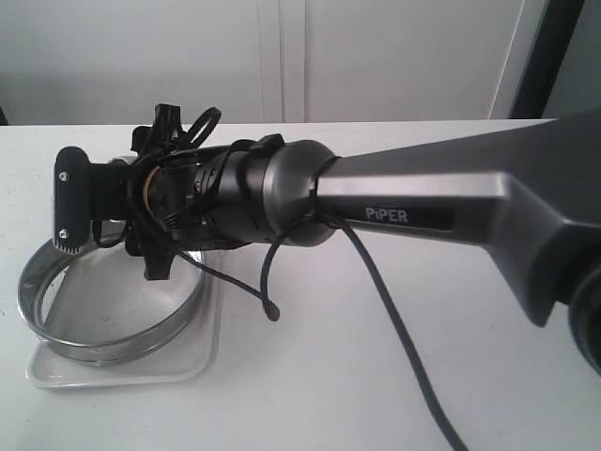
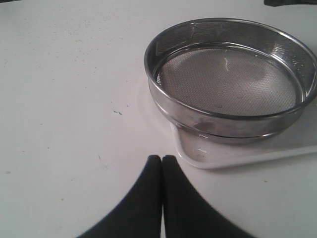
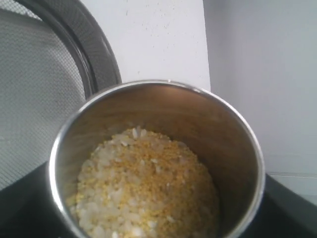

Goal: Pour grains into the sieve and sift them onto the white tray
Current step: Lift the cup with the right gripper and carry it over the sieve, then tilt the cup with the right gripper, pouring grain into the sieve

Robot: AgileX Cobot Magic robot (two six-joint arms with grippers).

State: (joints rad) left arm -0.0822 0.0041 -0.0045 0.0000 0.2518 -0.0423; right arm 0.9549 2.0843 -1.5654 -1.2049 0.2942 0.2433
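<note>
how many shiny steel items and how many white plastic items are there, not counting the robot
shiny steel: 2 (sieve, cup)
white plastic: 1 (white tray)
total: 3

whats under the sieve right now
The white tray sits under the sieve; only its edges and a corner show. The rest of it is covered by the sieve.
</note>
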